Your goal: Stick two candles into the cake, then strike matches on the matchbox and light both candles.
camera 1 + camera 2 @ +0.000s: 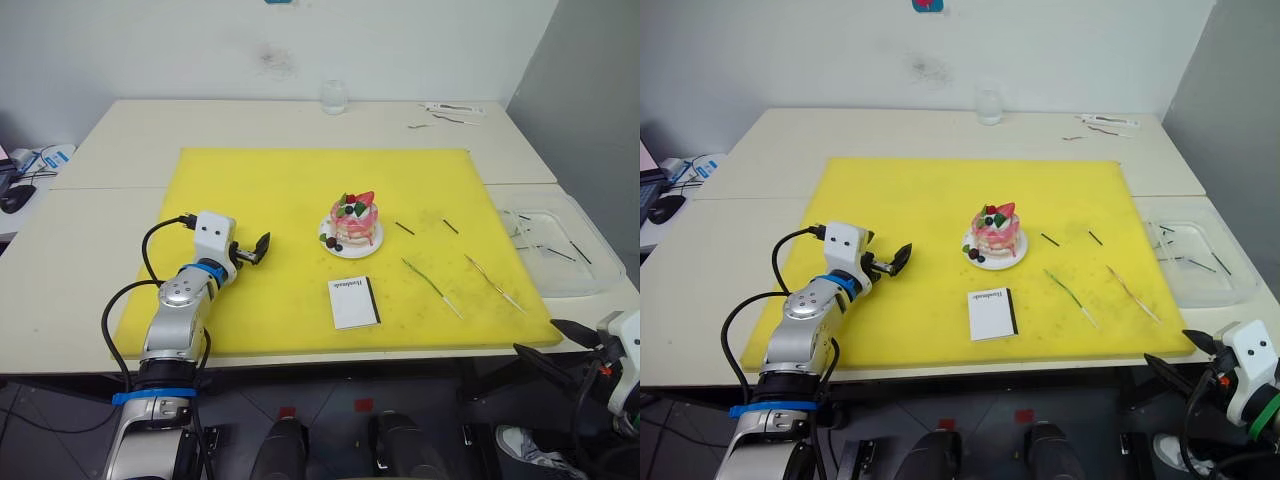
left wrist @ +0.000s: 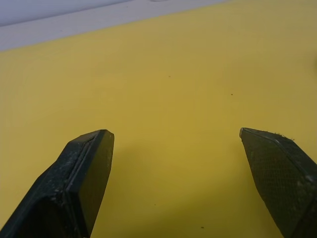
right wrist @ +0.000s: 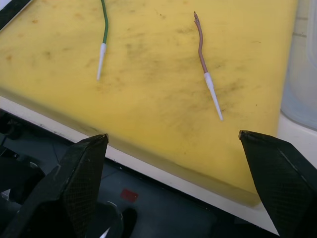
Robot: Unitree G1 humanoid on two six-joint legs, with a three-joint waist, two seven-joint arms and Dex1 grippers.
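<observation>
My right gripper (image 3: 171, 186) hangs off the counter's near edge, jaws spread wide on nothing, with the two candles (image 3: 207, 74) lying flat on the yellow mat (image 3: 148, 114) just beyond the tips. They look feather-light, bendy and prone to roll, so I would pinch mid-stem. My left gripper (image 1: 257, 247), equally wide and empty, hovers well short of the cake (image 1: 353, 222). My right wrist view reveals one green stem, one brown; the head views add the matchbox (image 1: 353, 302) and matches (image 1: 404, 228).

Count so far: two candles (image 1: 432, 281) (image 1: 494, 284), two matches (image 1: 404, 228) (image 1: 451, 227), one cake (image 1: 353, 220), one matchbox (image 1: 354, 302), one glass (image 1: 333, 97).
</observation>
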